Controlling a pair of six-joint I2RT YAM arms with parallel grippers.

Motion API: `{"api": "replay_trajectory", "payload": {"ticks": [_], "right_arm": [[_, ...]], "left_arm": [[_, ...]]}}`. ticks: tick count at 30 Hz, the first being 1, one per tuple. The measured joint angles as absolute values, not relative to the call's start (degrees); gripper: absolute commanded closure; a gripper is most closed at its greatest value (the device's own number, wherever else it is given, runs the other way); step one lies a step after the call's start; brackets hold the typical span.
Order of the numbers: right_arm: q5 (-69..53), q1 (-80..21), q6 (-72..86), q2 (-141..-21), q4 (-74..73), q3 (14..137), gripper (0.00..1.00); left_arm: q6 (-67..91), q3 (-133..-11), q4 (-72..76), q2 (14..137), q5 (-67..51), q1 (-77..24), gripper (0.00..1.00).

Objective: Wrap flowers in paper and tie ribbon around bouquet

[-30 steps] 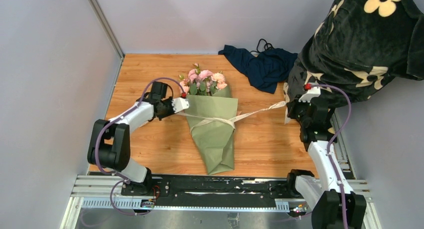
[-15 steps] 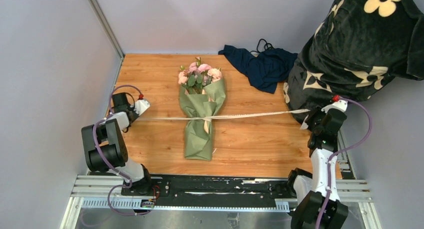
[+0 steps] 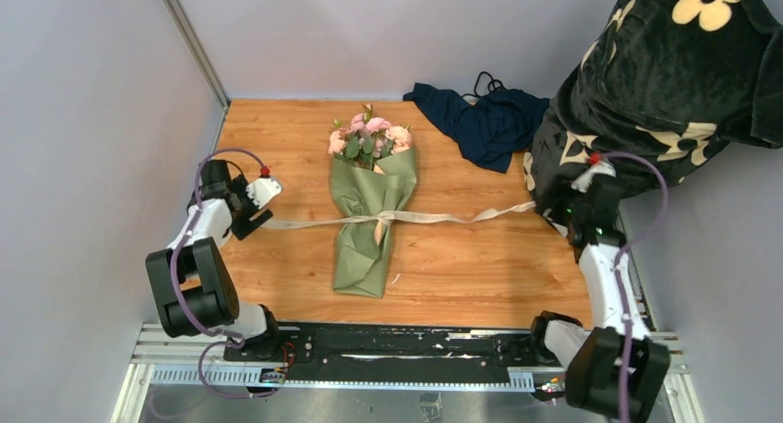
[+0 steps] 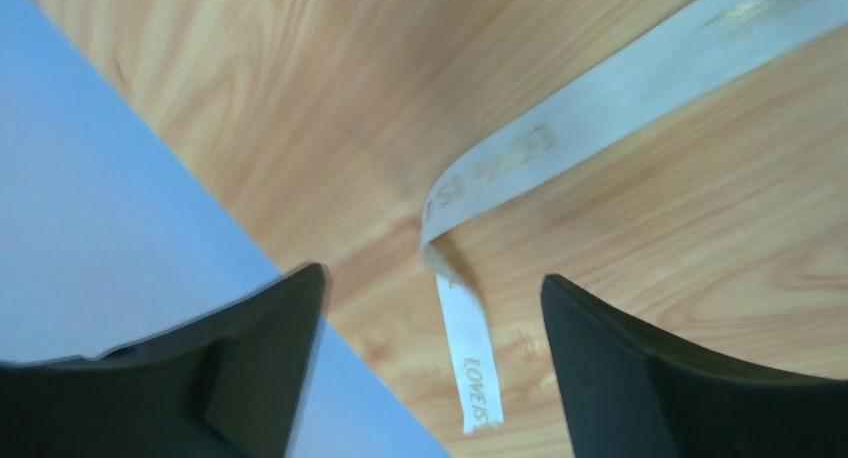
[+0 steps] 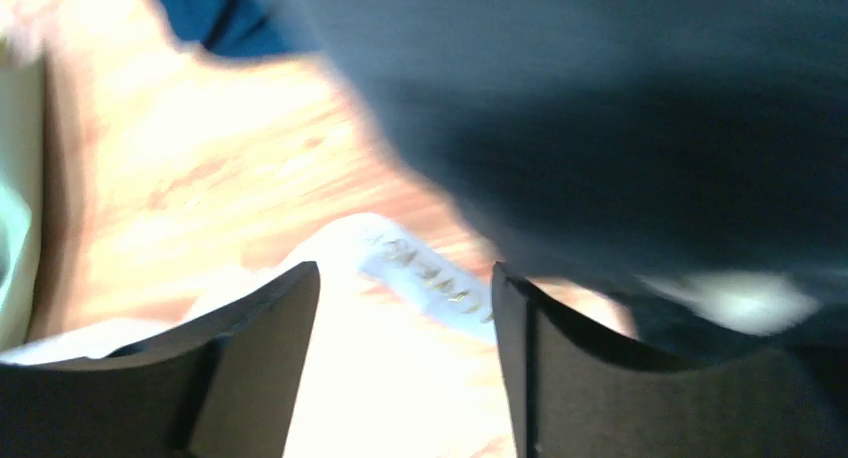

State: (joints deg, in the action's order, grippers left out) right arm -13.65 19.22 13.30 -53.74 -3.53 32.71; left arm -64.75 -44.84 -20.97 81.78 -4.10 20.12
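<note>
The bouquet (image 3: 374,211) lay at the middle of the table (image 3: 480,266), its wide end toward the far side and its narrow end toward the arms. The flowers (image 3: 369,138) showed pink at the wide end, with green leaves among them. The paper (image 3: 362,252) wrapped the stems as a sage-green cone, pinched at the waist. The ribbon (image 3: 443,217) circled that waist and was knotted on top of it. Its two tails ran out flat along the table, one to the left and one to the right, the right one in slight waves.

The left hand (image 3: 258,218) stood at the left tail's end, near the left wall. In the left wrist view its dark fingers (image 4: 250,348) were spread well apart. The printed ribbon end lay folded on the wood between them, touching neither.

The right hand (image 3: 556,215) stood at the right tail's end, close against the black flower-print fabric (image 3: 665,81). The right wrist view was blurred, but its fingers (image 5: 250,358) were plainly apart, and the ribbon end lay beyond the gap, ungripped.

A dark navy cloth (image 3: 485,123) lay crumpled at the far right of the table, apart from the bouquet.
</note>
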Motion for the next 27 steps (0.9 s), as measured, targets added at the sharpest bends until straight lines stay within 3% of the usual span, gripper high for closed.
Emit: {"api": "replay_trajectory", "payload": {"ticks": [7, 12, 17, 23, 25, 27], "right_arm": [[-10.26, -17.12, 4.84, -66.19, -27.79, 55.18, 0.25], [-18.79, -34.96, -12.23, -78.61, -22.68, 58.67, 0.24], [-24.40, -38.04, -23.05, -93.65, -11.11, 57.74, 0.24], [-24.82, -37.98, -24.88, -100.57, 4.71, 56.45, 0.27], [-24.47, -37.98, -24.67, -102.15, 8.82, 56.49, 0.33], [-24.43, -37.95, -24.43, -103.85, 11.00, 56.64, 0.54]], "left_arm": [[-67.42, -51.86, -36.62, 74.98, -10.04, 6.26, 0.02], [-67.55, -52.53, -36.49, 73.60, -17.43, -7.99, 0.05], [-67.90, -51.96, -31.07, 81.03, -19.92, -9.19, 0.06], [-68.69, -50.00, -26.17, 88.16, -18.52, -11.55, 0.08], [-68.47, -49.69, -24.64, 90.08, -17.43, -12.64, 0.18], [-67.94, -50.02, -22.87, 90.54, -16.69, -13.02, 0.42]]}}
